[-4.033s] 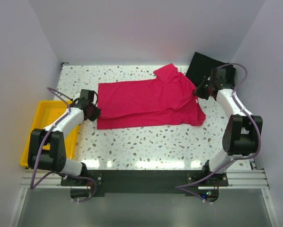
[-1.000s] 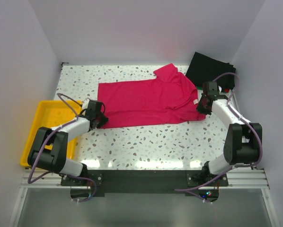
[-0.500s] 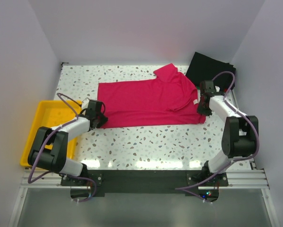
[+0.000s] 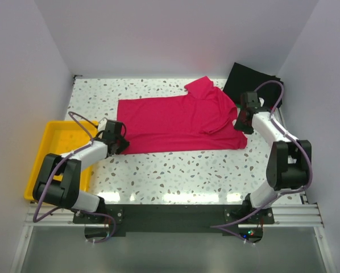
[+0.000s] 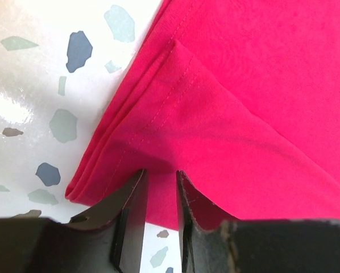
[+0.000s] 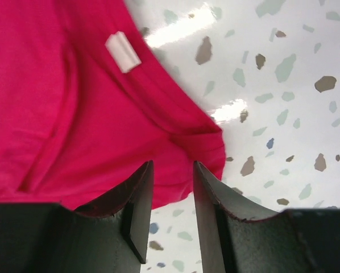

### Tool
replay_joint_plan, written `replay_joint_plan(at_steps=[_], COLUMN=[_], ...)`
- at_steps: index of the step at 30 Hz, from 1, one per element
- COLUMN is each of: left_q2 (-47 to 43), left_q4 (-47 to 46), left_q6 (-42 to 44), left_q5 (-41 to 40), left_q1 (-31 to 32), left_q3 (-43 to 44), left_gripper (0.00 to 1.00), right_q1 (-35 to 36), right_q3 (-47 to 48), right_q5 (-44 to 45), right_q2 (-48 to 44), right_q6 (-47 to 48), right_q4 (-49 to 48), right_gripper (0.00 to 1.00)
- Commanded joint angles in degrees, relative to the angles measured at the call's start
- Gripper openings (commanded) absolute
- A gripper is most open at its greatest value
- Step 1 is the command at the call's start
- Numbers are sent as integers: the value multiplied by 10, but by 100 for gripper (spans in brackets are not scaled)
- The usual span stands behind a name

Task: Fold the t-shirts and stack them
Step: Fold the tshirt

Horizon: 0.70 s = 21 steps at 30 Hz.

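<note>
A crimson-pink t-shirt [image 4: 175, 122] lies flat across the middle of the table, folded lengthwise, collar end to the right. My left gripper [image 4: 121, 145] sits at its near-left corner. In the left wrist view the jaws [image 5: 161, 173] stand open, tips just over the hemmed cloth [image 5: 244, 85], nothing between them. My right gripper [image 4: 241, 121] is at the shirt's right end. Seen from the right wrist it [image 6: 173, 165] is open above the bunched edge of the shirt [image 6: 62, 114], near the white neck tag [image 6: 123, 52]. A black t-shirt [image 4: 247, 79] lies at the far right corner.
A yellow tray [image 4: 50, 139] sits at the table's left edge, under my left arm. White walls close in on the left, back and right. Speckled tabletop [image 4: 181, 170] shows between the shirt and the arm bases.
My right gripper has opened and let go of the shirt's right end, drawing back a little toward the far side. The left gripper has stayed put over the last second.
</note>
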<state>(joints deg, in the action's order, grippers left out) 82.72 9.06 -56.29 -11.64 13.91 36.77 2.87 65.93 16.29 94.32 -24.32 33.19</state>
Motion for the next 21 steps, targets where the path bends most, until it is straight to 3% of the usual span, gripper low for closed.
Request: replay_joint_plan(at_steps=[1, 7, 13, 21], left_q2=[-33, -72, -26, 45], left_q4=[9, -10, -47, -105], left_q6=[17, 22, 22, 36], left_q5=[10, 29, 45, 63], left_q1=[-3, -1, 2, 13], left_q3=[9, 28, 50, 38], left_gripper=[32, 33, 31, 28], right_q1=[30, 104, 104, 102], right_q3=[3, -39, -76, -145], right_q5=[-45, -77, -86, -77], right_q2=[-90, -96, -45, -21], right_q6=[-25, -64, -79, -114], right_q4=[-18, -80, -152, -259], right_gripper=[38, 40, 44, 41])
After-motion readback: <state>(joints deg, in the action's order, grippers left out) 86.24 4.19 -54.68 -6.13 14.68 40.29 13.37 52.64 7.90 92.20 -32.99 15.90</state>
